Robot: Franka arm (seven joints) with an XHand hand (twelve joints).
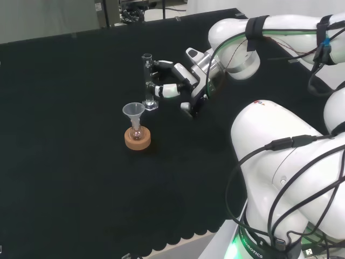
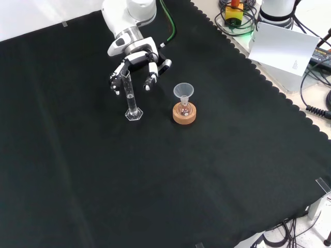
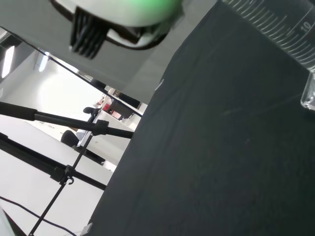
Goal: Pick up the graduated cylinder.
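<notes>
The graduated cylinder (image 1: 147,81) is a slim clear tube on a clear foot, upright on the black cloth. In the front view the cylinder (image 2: 131,101) rises between the hand's spread fingers. The black and white hand (image 1: 180,75) reaches toward its upper part from the right in the head view. Its fingers (image 1: 164,90) are nearly straight and lie close beside the tube, not curled round it; whether they touch it I cannot tell. From above in the front view, the hand (image 2: 135,61) comes down over the tube. In the wrist view the cylinder's (image 3: 280,29) scale marks are close.
A small round flask with a clear funnel (image 1: 133,110) in its neck sits on a cork ring (image 1: 138,142), just in front of the cylinder in the head view. In the front view the cork ring (image 2: 184,116) stands right of the cylinder. The arm's white links (image 1: 280,156) stand at the right.
</notes>
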